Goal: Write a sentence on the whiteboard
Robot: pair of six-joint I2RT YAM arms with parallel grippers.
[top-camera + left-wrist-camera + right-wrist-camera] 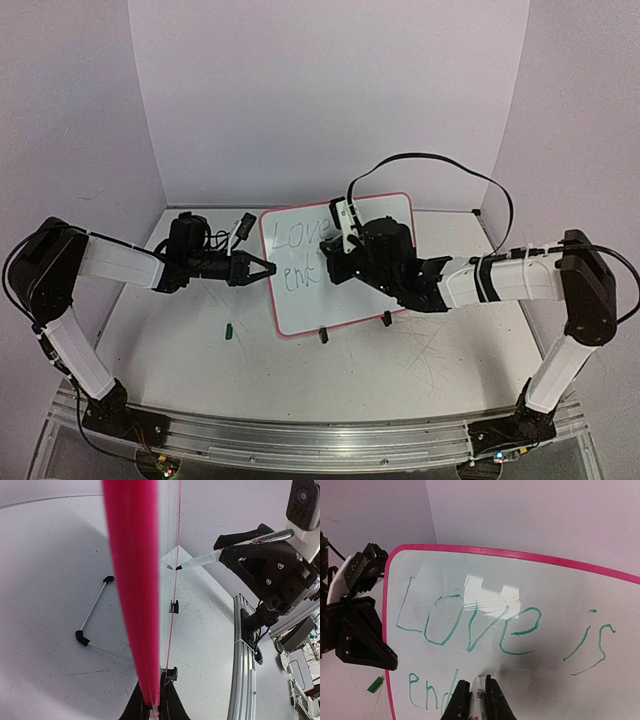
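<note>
We have the whiteboard [296, 302] standing upright on its clip feet [323, 336] in the middle of the desk [180, 350], its face turned toward the arms. Our left hand [258, 268] is clamped tight on the board's left frame edge, which we judge braces it against the push of writing. Our right hand [474, 687] is closed around the marker [202, 560], whose tip is at the lower line. There the sentence [470, 627] reads "Love is" and a begun "end"; the rest is not yet written.
</note>
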